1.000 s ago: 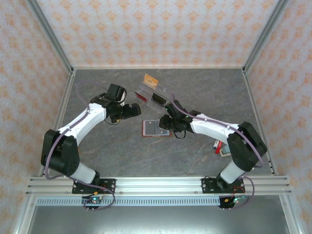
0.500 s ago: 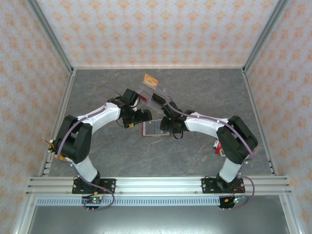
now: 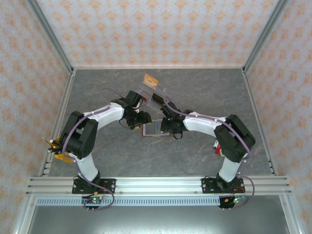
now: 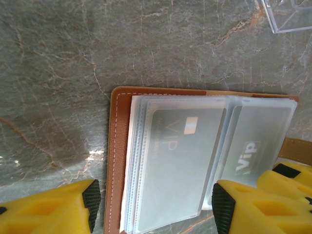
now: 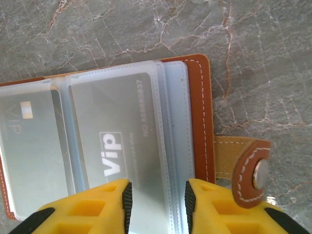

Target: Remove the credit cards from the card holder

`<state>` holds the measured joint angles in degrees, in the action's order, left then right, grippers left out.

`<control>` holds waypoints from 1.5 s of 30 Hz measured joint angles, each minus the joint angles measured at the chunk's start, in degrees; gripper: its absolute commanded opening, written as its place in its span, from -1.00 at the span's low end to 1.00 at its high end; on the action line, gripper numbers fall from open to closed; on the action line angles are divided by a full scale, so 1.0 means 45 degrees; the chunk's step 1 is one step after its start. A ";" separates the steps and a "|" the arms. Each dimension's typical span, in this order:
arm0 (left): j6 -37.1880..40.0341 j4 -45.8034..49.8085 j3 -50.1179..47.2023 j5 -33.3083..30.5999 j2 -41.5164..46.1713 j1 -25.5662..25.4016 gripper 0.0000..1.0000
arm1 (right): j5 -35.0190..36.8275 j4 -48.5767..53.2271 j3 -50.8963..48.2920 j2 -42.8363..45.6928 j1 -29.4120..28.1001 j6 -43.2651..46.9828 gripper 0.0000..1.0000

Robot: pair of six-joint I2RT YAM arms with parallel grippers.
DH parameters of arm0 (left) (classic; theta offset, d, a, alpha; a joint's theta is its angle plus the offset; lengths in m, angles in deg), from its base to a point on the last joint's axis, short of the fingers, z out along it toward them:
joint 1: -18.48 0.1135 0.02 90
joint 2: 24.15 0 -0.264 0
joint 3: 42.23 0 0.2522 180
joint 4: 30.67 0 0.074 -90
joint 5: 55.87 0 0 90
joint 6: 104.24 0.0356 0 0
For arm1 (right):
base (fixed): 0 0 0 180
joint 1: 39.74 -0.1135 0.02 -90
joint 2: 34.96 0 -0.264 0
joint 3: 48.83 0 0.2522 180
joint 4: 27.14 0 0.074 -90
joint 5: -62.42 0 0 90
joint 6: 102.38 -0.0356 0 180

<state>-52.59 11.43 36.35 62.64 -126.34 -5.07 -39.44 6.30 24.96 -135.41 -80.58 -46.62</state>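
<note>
Holder (image 4: pixel 116 161) open flat at desk (image 4: pixel 73 58) centre, VIP cards (image 4: pixel 183 156) in sleeves (image 5: pixel 173 122), L tool (image 4: pixel 156 202) wide apart, R tool (image 5: pixel 157 202) narrowly apart.

Bright even light, perhaps slight sleeve glare

left claw (image 4: pixel 155 202): jaws spread wide | right claw (image 5: pixel 157 197): jaws narrowly apart

White arms (image 3: pixel 105 114), blk joints, purple cables; yellow claw fingers (image 5: pixel 83 209), blk pads.
</note>
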 measured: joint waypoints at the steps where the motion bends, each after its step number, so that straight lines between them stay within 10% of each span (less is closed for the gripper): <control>1: -0.0053 -0.0029 0.0000 0.0010 -0.0063 0.0000 0.17 | -0.0024 0.0000 0.0000 0.0000 0.0000 0.0000 -0.31; 18: -0.0151 -0.0180 -0.0024 0.0238 -0.0525 -0.0024 -0.37 | -0.1044 -0.0597 0.0000 0.0146 0.0000 0.0092 -0.45; 45: 0.0107 -0.0063 -0.0248 -0.0102 -0.0296 0.0194 -0.45 | -0.3832 -0.3546 -0.0005 -0.0083 0.0034 -0.0743 -0.30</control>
<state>-52.11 11.14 35.23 62.18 -127.67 -4.20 -56.69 -9.65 24.94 -135.78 -80.43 -49.96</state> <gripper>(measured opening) 0.278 0.337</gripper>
